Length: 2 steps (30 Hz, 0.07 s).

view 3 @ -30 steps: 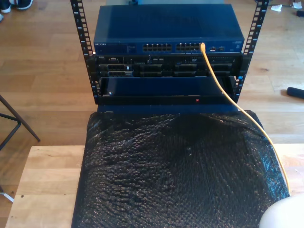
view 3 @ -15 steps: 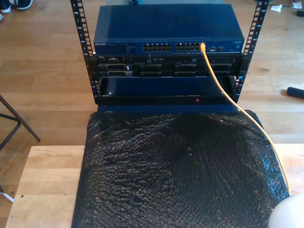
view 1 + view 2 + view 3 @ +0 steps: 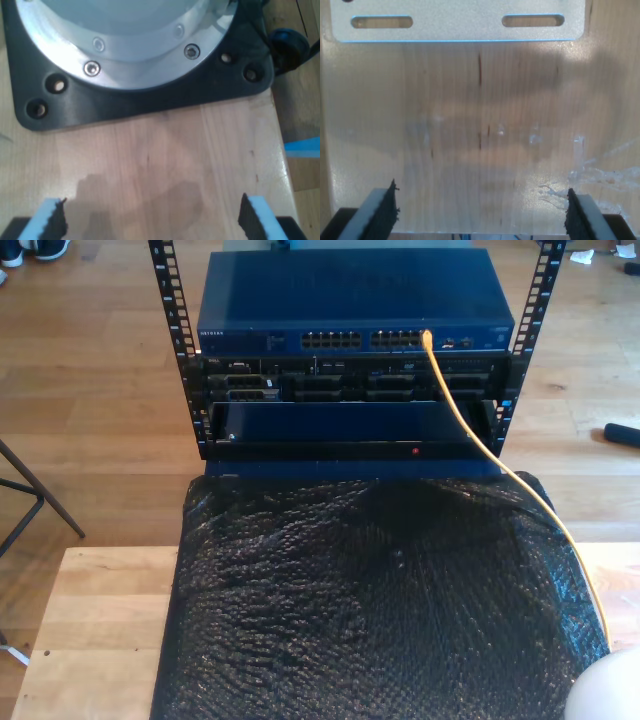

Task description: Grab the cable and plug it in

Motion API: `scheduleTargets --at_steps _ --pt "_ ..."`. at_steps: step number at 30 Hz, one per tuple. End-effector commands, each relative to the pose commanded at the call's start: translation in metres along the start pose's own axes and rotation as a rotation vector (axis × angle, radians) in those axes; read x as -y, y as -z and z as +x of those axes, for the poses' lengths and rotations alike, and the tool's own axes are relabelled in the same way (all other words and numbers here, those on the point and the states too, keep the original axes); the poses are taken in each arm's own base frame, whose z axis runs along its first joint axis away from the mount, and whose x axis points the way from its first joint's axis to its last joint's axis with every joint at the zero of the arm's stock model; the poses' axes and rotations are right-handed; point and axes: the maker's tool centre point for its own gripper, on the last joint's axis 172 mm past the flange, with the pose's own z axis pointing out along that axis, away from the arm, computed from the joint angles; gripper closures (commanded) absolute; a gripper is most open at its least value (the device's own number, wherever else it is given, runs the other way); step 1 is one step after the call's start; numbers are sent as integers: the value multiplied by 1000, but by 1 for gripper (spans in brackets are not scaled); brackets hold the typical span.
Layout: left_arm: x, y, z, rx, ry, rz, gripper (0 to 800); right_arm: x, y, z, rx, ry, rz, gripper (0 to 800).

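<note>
Yellow-orange, the cable (image 3: 470, 430) runs from a port at the exterior view's right end of the blue network switch (image 3: 350, 315) in the rack (image 3: 180, 350), down past the lower units and along the exterior view's right edge of the black bubble wrap (image 3: 370, 600), ending near a white rounded shape (image 3: 605, 690) in that view's lower right corner. Its upper end appears already seated in the port; we cannot tell whether the plug is fully latched.

Our first gripper (image 3: 150, 220) hangs with its pads (image 3: 52, 220) wide apart over bare wooden worktop (image 3: 165, 155), just short of a black base plate (image 3: 150, 107) carrying a metal flange. Our second gripper (image 3: 480, 215) is equally wide, holding nothing, above pale wood below a slotted metal plate (image 3: 457, 22).

We judge the main risk to be snagging. The cable hangs slack across open space between rack and worktop, so an arm sweeping through there could catch it and tug the plug out, or strain the port. Bubble wrap is slippery and soft, so a cable end lying on it could slide away from closing pads. With both grippers low over the worktop, a careless descent could also strike the base plate.
</note>
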Motion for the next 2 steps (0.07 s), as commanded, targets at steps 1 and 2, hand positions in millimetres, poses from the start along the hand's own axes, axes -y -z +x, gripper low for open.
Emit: scheduleTargets --at_steps 1,2 --pt "0 0 0 0 -1 -1 0 0 0 0 0 -2 0 0" --pt "0 0 0 0 0 0 0 0 0 0 0 -2 0 0"
